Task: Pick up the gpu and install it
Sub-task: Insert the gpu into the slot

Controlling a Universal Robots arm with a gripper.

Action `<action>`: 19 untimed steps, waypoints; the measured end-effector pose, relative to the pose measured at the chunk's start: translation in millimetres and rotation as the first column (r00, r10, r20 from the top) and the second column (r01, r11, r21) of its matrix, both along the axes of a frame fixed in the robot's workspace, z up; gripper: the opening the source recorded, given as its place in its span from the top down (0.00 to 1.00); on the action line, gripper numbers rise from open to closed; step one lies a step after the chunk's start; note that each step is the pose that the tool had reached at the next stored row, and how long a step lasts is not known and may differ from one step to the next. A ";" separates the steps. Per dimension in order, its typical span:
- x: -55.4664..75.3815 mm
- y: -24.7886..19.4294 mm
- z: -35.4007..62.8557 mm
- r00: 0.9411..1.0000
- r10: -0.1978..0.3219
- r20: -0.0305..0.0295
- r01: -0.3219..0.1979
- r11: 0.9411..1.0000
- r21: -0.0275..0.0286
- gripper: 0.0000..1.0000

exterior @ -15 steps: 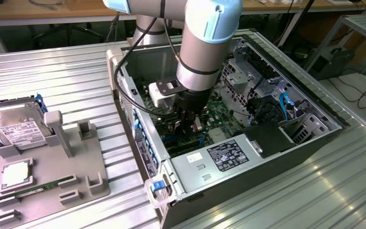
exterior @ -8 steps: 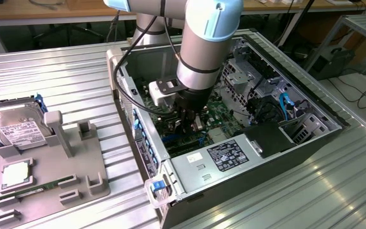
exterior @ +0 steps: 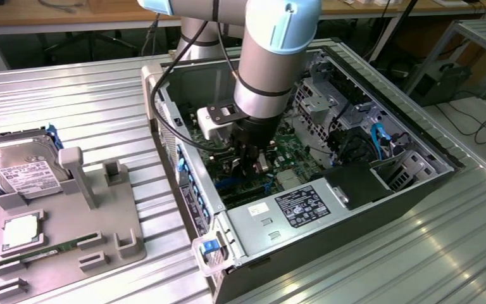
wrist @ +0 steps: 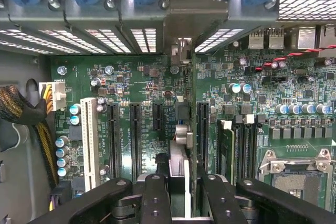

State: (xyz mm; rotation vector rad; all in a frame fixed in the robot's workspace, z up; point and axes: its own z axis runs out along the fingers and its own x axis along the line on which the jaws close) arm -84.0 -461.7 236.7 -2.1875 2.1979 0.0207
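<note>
Light grey card: the gpu point(wrist: 193, 124) is pinched between my fingers point(wrist: 155, 195), seen edge-on from the wrist as a thin pale blade standing upright over the green motherboard point(wrist: 126, 82).
Grip: my gripper point(wrist: 185, 184) is closed partway, its two pads pressing the card's flat faces; nothing else is in hand.
Where it is: in the exterior view's centre, my gripper point(exterior: 253, 159) reaches down inside the open computer case point(exterior: 369, 225), the card below it and close to the board.
Slot: the card runs parallel to the long black expansion slots point(wrist: 135, 135) and sits between two of them. It hides whatever lies directly beneath, so I cannot tell whether its edge is seated or only hovering.
Bracket end: the card's far end points at the slotted rear wall of the case point(wrist: 181, 51), where I judge the metal strip must meet an opening.
Doing it well: I judge the card should stay upright and square to the slot, with pressure going straight down and evenly along its length. Any tilt risks jamming one corner.
Neighbours: a white slot point(wrist: 89, 140) and seated memory sticks point(wrist: 227, 145) lie to either side, apart from the card.
Outside: at the exterior view's left, a grey tray point(exterior: 99, 215) on the ribbed metal table point(exterior: 99, 88) holds a hard drive point(exterior: 23, 168) and a green memory stick point(exterior: 45, 249).
</note>
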 end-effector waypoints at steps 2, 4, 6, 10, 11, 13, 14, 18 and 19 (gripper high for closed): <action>0.0 0.1 -1.5 1.000 0.000 0.000 0.000 1.000 0.000 0.71; 0.0 0.1 -3.7 1.000 0.000 0.000 0.000 1.000 0.000 0.71; -0.1 0.0 -5.5 1.000 0.000 -0.001 0.000 1.000 0.000 0.71; 0.0 0.0 -11.8 1.000 0.000 -0.004 0.000 1.000 0.000 0.71; 0.0 0.0 -11.8 1.000 0.000 -0.004 0.000 1.000 0.000 0.71; 0.0 0.0 -11.8 1.000 0.000 -0.004 0.000 1.000 0.000 0.71; 0.0 0.1 -11.8 1.000 0.000 -0.004 0.000 1.000 0.000 0.71; -1.5 0.4 -16.0 1.000 0.000 -0.004 0.000 1.000 0.000 0.71; -1.5 0.4 -16.1 1.000 0.000 -0.004 0.000 1.000 0.000 0.71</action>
